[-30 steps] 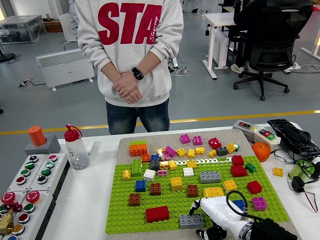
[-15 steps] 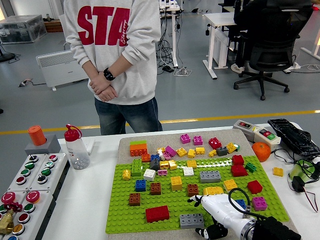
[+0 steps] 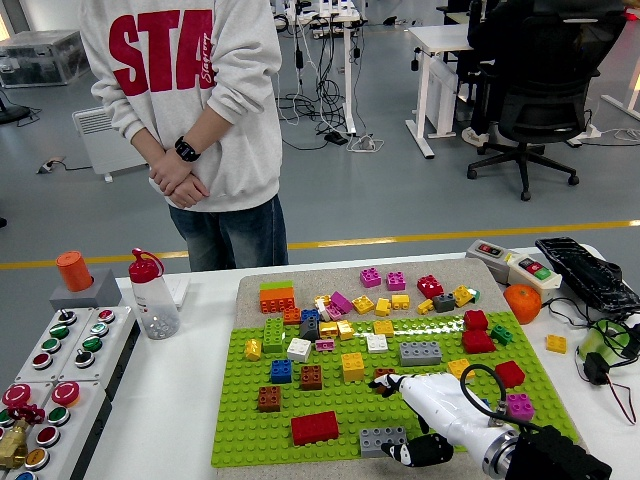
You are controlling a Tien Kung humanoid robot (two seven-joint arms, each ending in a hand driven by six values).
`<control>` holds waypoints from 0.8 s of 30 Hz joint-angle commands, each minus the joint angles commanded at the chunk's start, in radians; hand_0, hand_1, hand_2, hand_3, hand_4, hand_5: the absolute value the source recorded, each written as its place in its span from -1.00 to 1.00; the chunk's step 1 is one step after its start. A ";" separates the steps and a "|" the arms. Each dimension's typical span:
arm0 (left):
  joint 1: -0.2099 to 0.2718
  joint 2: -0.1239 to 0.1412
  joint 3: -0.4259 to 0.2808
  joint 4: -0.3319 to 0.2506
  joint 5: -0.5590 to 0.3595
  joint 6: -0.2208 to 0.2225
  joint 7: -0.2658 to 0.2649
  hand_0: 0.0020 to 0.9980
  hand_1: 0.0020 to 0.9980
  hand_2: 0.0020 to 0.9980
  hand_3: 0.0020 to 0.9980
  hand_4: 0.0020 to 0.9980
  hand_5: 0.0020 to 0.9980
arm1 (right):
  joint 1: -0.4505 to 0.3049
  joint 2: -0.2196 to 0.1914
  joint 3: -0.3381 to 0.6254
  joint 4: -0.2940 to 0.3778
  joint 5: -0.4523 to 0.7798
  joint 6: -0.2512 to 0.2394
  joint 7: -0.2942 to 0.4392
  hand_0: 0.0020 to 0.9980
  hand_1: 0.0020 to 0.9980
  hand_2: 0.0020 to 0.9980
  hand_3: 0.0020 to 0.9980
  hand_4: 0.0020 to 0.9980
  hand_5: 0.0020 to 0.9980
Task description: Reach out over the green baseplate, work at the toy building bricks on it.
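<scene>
The green baseplate lies on the white desk, studded with loose bricks: a red one and a grey one near its front edge, brown, blue, yellow and a longer grey brick further in. The right hand reaches in from the lower right, white fingers spread low over the plate's front right part, apparently holding nothing, though the thumb side is hard to read. It covers the bricks beneath it. Beside the plate stand a red-capped bottle, a panel of red and green buttons, an orange and a keyboard. A person stands behind the desk, hands clasped, sweatshirt lettered "STA".
</scene>
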 joint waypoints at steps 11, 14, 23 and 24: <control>-0.001 0.000 0.000 0.000 0.002 -0.001 0.002 0.32 0.39 0.43 0.15 -0.34 1.00 | 0.008 0.017 0.034 -0.021 0.018 -0.143 0.049 -0.83 -0.46 0.30 0.42 0.44 -0.65; -0.001 0.000 0.001 0.000 0.001 -0.001 0.002 0.32 0.39 0.43 0.15 -0.34 1.00 | 0.014 0.027 0.035 -0.025 0.017 -0.147 0.049 -0.83 -0.46 0.30 0.42 0.44 -0.65; -0.002 0.000 0.003 0.000 0.001 -0.001 0.004 0.32 0.39 0.43 0.15 -0.34 1.00 | 0.045 0.059 0.009 -0.045 0.013 -0.169 0.055 -0.70 -0.36 0.32 0.40 0.43 -0.64; -0.002 0.000 0.003 0.000 0.001 -0.001 0.005 0.32 0.39 0.43 0.15 -0.34 1.00 | 0.046 0.061 0.007 -0.049 0.013 -0.173 0.056 -0.70 -0.36 0.32 0.40 0.43 -0.64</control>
